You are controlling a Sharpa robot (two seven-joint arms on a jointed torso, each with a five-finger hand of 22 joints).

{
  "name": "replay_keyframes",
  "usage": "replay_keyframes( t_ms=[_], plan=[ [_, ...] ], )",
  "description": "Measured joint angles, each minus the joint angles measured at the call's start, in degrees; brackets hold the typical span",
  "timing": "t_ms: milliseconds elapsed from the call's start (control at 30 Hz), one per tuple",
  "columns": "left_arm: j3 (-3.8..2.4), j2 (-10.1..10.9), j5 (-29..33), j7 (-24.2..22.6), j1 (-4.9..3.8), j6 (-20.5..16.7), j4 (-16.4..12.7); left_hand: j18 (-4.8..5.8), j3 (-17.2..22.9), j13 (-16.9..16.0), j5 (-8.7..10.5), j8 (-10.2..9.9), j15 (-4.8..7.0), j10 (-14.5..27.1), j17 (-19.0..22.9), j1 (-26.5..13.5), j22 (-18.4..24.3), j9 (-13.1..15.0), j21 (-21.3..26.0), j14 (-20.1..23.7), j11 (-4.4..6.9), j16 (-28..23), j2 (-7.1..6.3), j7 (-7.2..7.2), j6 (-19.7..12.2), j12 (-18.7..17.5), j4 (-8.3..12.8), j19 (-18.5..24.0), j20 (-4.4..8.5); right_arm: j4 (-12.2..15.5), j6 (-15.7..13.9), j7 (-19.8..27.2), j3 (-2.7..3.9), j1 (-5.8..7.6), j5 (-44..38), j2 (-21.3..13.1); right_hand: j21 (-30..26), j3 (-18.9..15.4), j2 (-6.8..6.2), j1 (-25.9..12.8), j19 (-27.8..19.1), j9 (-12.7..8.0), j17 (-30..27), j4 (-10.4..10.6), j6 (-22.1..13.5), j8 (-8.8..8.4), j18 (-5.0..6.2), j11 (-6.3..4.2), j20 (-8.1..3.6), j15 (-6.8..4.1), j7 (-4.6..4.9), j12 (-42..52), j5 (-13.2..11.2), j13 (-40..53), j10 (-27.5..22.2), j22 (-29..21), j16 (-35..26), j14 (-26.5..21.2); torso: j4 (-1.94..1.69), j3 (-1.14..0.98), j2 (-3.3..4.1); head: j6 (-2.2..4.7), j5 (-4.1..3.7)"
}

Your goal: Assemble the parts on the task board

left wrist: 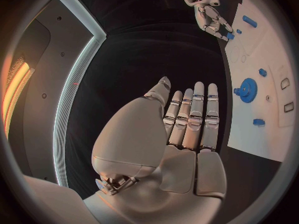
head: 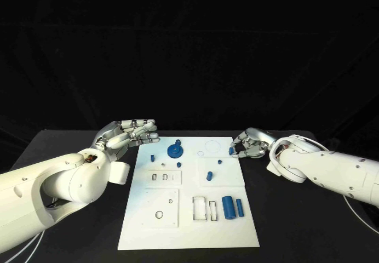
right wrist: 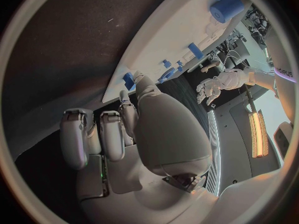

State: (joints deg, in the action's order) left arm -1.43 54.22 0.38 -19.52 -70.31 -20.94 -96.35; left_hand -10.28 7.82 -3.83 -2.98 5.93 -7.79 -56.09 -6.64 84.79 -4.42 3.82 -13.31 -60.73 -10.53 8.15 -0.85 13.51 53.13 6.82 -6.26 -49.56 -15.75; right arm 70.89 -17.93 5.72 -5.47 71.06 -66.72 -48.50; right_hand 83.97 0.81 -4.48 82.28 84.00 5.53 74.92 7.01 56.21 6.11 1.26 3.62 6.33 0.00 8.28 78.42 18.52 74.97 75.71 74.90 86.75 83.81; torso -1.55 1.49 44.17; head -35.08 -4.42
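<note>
My left hand (head: 132,133) hovers off the task board's (head: 150,230) ten o'clock corner, above the dark worktop (head: 304,230). From the left wrist its fingers (left wrist: 196,115) lie straight and side by side, holding nothing.

On the board, moving rightward: a small blue peg (head: 152,159) stands near the nine o'clock edge of the upper half, and the blue gear (head: 174,149) sits just beyond it toward twelve o'clock, with a small blue stub (head: 179,163) below it. Near the middle stands another short blue peg (head: 209,176). Toward four o'clock a fat blue cylinder (head: 227,207) and a slimmer blue pin (head: 239,206) lie side by side, next to two outlined rectangular slots (head: 205,208).

My right hand (head: 247,144) is at the board's two o'clock edge, fingers curled in. A small blue part (head: 231,150) shows at its fingertips; I judge it pinched there, though I cannot tell whether it already touches the board.

The step in hand looks like seating this small part near the round outline (head: 213,146) at the board's top. Next I would line it up over its hole, press it straight down and let go; several pieces are yet to place, so I judge the task to be partway along.
</note>
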Motion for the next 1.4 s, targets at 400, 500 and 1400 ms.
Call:
replay_keyframes(
  t_ms=[400, 500, 1400],
  plan=[
    [0.0, 0.0, 0.0, 0.1, 0.0, 0.0, 0.1, 0.0, 0.2, 0.0, 0.0, 0.0, 0.0, 0.0, 0.0, 0.0, 0.1, 0.0, 0.0, 0.0, 0.0, 0.0, 0.0, 0.0, 0.0, 0.0, 0.2, 0.0, 0.0, -0.6, 0.3, 0.0, 0.0, -0.13, 0.1, 0.9, 0.4, 1.5, 1.16, 0.5, 0.0, 0.2, 0.0, -0.1, 1.4, 0.73, 0.0, -0.55, -0.44, -0.42, -0.6, 0.4, -0.4, 0.0, 1.0, 0.0, 0.0, 0.0, -0.02, 0.0, -0.01, -0.17, 0.11],
    [0.0, 0.0, 0.0, 0.1, 0.0, 0.0, 0.1, 0.0, 0.2, 0.0, 0.0, 0.0, 0.0, 0.0, 0.0, 0.0, 0.1, 0.0, 0.0, 0.0, 0.0, 0.0, 0.0, 0.0, 0.0, 0.0, 0.2, 0.0, 0.0, -0.7, 0.3, 0.0, 0.0, -0.15, 0.2, 1.1, 0.4, 1.7, 1.16, 0.5, 0.0, 0.2, 0.0, -0.3, 1.4, 0.73, 0.0, -0.55, -0.44, -0.43, -0.6, 0.7, -0.4, 0.0, 1.0, 0.0, 0.0, 0.0, -0.02, 0.0, -0.01, -0.22, 0.14],
    [0.0, 0.0, 0.0, 0.2, 0.0, 0.0, 0.1, 0.0, 0.2, 0.0, 0.0, 0.0, 0.0, 0.0, 0.0, 0.0, 0.0, 0.0, 0.0, 0.0, 0.0, 0.0, 0.0, 0.0, 0.0, 0.0, 0.2, 0.0, 0.0, -1.0, -0.3, 0.0, 0.05, -0.13, 0.3, 1.7, 1.1, 10.4, 3.96, 1.6, 0.0, 0.6, 0.0, -2.7, 5.8, 3.66, 0.0, -2.08, -1.88, -2.07, -1.94, 1.3, -7.4, 0.1, 2.5, 0.0, 0.2, 0.2, 0.04, -0.03, -0.02, -0.47, 0.33]
  ],
)
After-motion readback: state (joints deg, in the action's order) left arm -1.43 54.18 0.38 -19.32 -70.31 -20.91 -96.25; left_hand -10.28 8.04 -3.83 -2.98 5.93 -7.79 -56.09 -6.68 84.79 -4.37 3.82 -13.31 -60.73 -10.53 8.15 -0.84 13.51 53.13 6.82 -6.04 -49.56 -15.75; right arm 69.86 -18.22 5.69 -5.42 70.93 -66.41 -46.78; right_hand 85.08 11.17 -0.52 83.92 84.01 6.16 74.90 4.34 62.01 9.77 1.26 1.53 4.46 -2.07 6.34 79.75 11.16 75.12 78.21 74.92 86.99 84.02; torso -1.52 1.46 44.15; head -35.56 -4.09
